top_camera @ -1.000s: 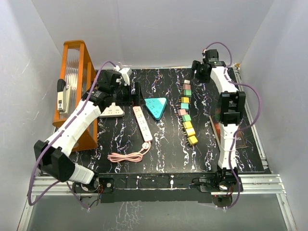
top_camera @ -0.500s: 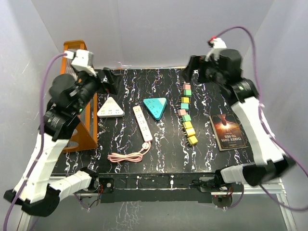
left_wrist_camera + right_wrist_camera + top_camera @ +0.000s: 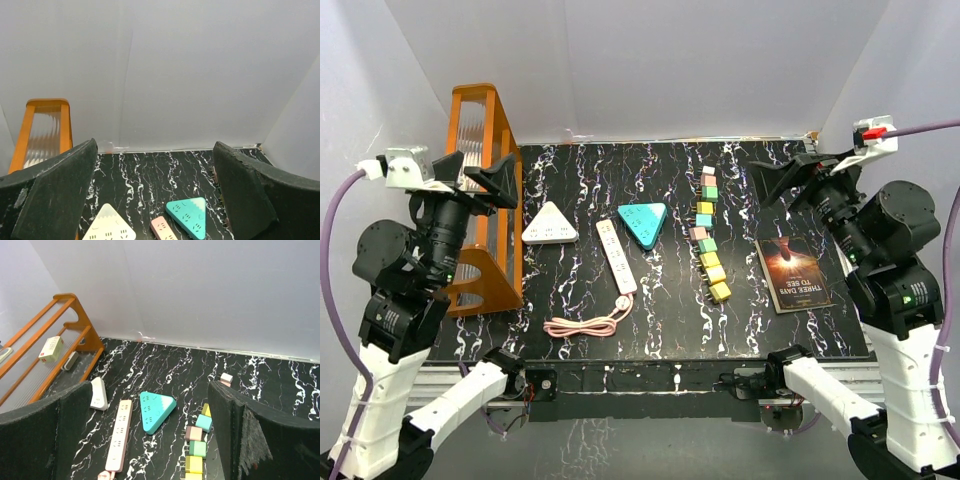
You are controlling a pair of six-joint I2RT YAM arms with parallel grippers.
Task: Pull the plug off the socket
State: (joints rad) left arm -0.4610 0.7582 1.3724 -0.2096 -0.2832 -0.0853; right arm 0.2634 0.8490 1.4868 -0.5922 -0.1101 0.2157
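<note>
Three sockets lie on the black marbled table: a white triangular one [image 3: 549,224], a teal triangular one [image 3: 644,222] and a pink power strip [image 3: 616,256] with a coiled pink cord [image 3: 585,323]. I see no plug in any of them. Several coloured plugs [image 3: 708,235] lie loose in a row to their right. My left gripper [image 3: 478,178] is open and empty, raised high over the left side. My right gripper [image 3: 800,172] is open and empty, high over the right side. The left wrist view shows its gripper [image 3: 155,145] open, with the teal socket [image 3: 187,216] in view beyond. The right wrist view shows its gripper [image 3: 150,387] open, with the teal socket [image 3: 155,410] and the strip [image 3: 119,432] in view beyond.
An orange rack [image 3: 480,190] with small devices on it stands along the left edge. A book [image 3: 793,273] lies at the right, beside the plug row. White walls enclose the table on three sides.
Both arms have risen and moved outward toward the sides. The left gripper has left the white socket. The sockets and plugs have not moved.
</note>
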